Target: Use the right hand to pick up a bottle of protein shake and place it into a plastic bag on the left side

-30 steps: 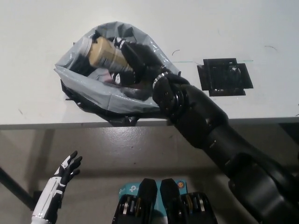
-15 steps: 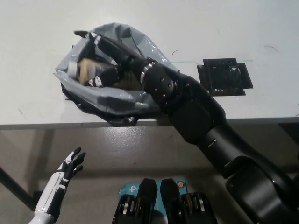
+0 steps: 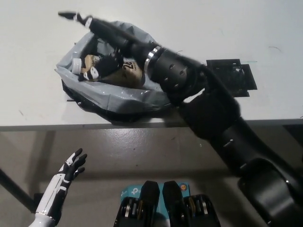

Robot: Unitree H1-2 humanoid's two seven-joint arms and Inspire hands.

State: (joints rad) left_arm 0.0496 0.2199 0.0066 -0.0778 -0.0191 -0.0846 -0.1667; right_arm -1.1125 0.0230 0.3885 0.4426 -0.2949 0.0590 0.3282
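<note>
A tan protein shake bottle (image 3: 127,74) with a white cap lies on its side inside the grey plastic bag (image 3: 118,97), on the white table at the left. My black right hand (image 3: 111,40) reaches over the bag's mouth. Its fingers (image 3: 78,18) stretch out past the bag's far rim and do not close on the bottle. The thumb hangs down just above the bottle, partly hiding it. My white left hand (image 3: 66,177) rests low at the lower left, below the table edge, with its fingers apart.
A black square frame (image 3: 232,78) lies flat on the white table (image 3: 265,28) to the right of my forearm. The table's front edge (image 3: 47,126) runs across the middle of the picture, with grey floor below it.
The bottle has gone from my right hand's grasp down into the bag. My fingers have opened and stretched up and left over the rim. The left hand has barely moved.
</note>
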